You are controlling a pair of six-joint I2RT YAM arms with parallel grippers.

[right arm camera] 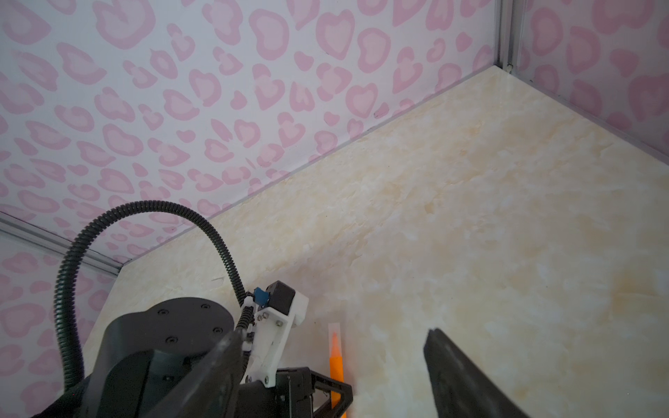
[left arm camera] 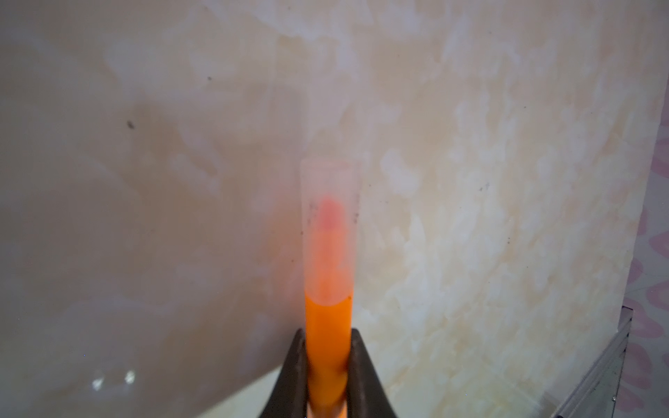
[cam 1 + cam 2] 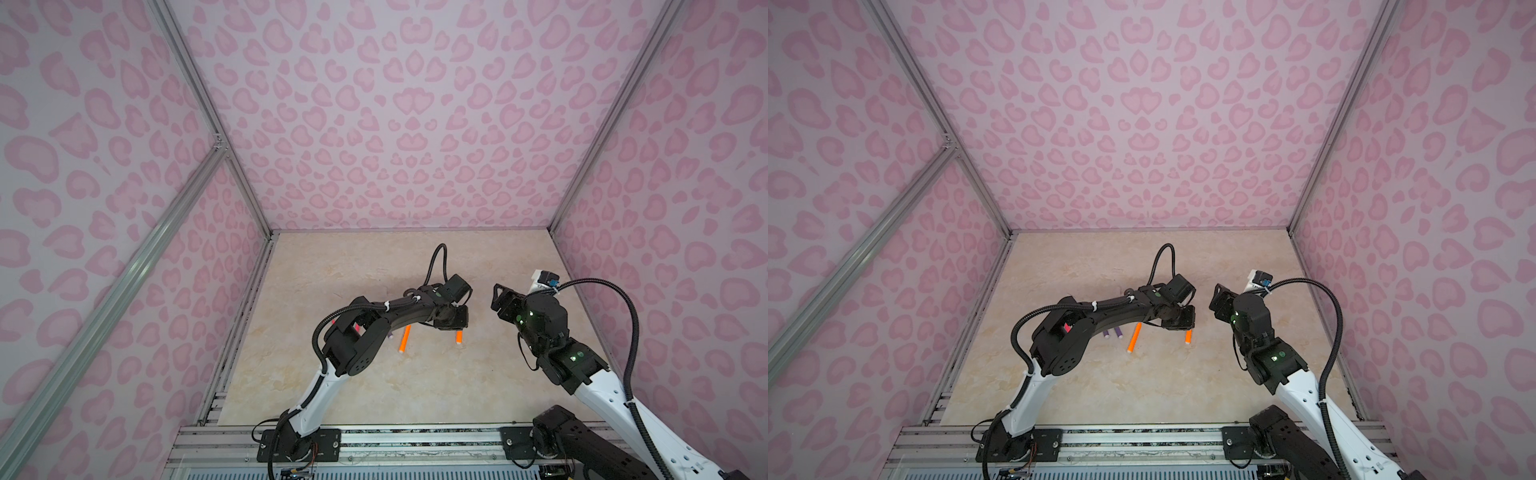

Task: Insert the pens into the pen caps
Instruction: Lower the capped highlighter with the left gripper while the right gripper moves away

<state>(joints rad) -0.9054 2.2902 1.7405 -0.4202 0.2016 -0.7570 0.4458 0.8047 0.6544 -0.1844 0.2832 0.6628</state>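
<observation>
My left gripper (image 2: 328, 334) is shut on an orange pen (image 2: 328, 318) whose tip sits inside a clear pen cap (image 2: 328, 188). In both top views this pen (image 3: 459, 336) pokes out below the left gripper (image 3: 454, 322), low over the beige table. The right wrist view shows the same capped orange pen (image 1: 336, 356). My right gripper (image 1: 331, 334) is open and empty, raised to the right of the left one (image 3: 502, 299). A second orange pen (image 3: 404, 338) lies on the table. Two purple pens (image 3: 1113, 332) lie beside the left arm. Red-pink pens are partly hidden by the left arm.
The beige marbled table (image 3: 395, 386) is walled in by pink-patterned panels (image 3: 395, 124) on three sides. A metal rail (image 3: 415, 436) with both arm bases runs along the near edge. The left arm's elbow (image 3: 353, 340) hangs over the table's left part.
</observation>
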